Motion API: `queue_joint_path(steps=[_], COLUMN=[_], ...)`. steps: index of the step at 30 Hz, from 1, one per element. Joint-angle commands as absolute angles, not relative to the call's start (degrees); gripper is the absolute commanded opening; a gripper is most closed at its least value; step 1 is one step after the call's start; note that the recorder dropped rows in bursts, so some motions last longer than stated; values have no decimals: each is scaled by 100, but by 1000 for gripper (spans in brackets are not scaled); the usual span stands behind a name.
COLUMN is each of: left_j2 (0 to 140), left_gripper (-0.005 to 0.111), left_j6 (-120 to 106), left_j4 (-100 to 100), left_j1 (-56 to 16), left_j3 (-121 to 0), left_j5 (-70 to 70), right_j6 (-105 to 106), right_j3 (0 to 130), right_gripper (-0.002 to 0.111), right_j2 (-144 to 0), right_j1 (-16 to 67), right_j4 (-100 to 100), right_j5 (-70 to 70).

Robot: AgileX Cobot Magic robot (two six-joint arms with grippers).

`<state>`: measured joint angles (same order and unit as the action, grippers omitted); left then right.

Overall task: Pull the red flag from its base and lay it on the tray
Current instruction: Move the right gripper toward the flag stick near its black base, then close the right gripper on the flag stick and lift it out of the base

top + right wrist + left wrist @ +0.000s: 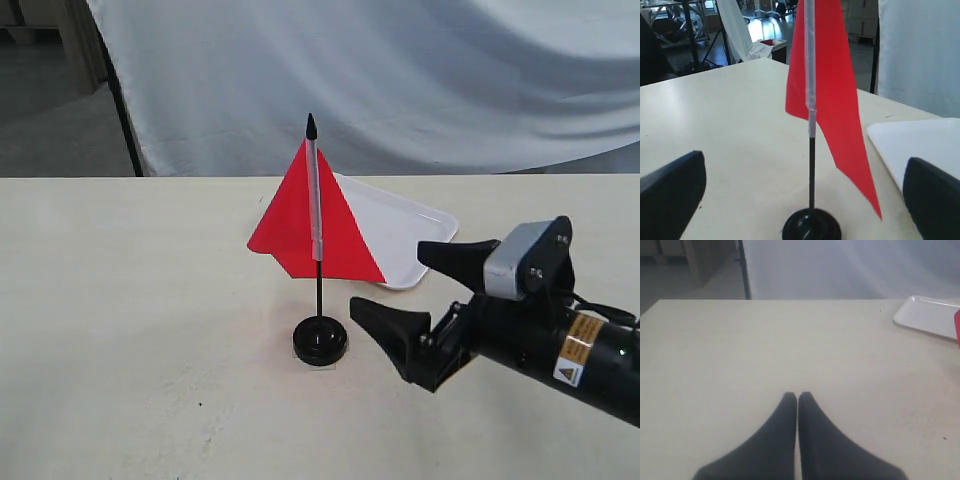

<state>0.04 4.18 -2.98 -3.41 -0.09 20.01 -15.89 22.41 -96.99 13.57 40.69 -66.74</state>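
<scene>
Item count: red flag (290, 228), 1; base (320, 341), 1; tray (405, 225), 1; table (130, 330), 1; white backdrop sheet (400, 80), 1; grippers, 2: left gripper (797, 396), right gripper (386, 278).

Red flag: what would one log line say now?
red flag upright in base | right pincer open beside base | left pincer shut | tray behind flag

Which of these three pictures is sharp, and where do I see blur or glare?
Exterior view: sharp, even light, flag and base clear. Left wrist view: hazy overall, shut left gripper soft-edged. Right wrist view: flag fairly sharp, open right gripper blurred, bright glare far behind.
</scene>
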Motion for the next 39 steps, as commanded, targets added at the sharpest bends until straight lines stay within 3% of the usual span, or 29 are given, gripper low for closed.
queue_joint_path(steps=[1,7,20,23,26,29,31,39], left_j2=[0,0,0,0,0,0,0,0], left_gripper=[1,1,1,1,1,1,1,1], left_j6=[433,433,433,433,433,433,433,433], left_j4=[-269,-269,-269,-269,-269,-269,-269,-269], left_j1=[-354,-354,-354,-354,-354,-354,-354,-354], left_j3=[0,0,0,0,0,0,0,0], left_j5=[1967,1967,1967,1967,1967,1967,1967,1967], right_j6=[-1513,-1492,-1464,-1414,-1414,-1414,-1414,-1429], right_j3=[2824,3628,4620,4737,4789,4789,4789,4789], right_gripper=[104,104,100,88,67,33,-1,0], right_j2=[-10009,-10653,-11975,-12041,-12056,-12056,-12056,-12029], right_j1=[1588,1761,1881,1977,2039,2039,2024,2024], right_j4=[4024,4027,4683,4668,4668,4691,4759,4798], right_j5=[-6295,-5907,-6556,-6542,-6542,-6542,-6414,-6352])
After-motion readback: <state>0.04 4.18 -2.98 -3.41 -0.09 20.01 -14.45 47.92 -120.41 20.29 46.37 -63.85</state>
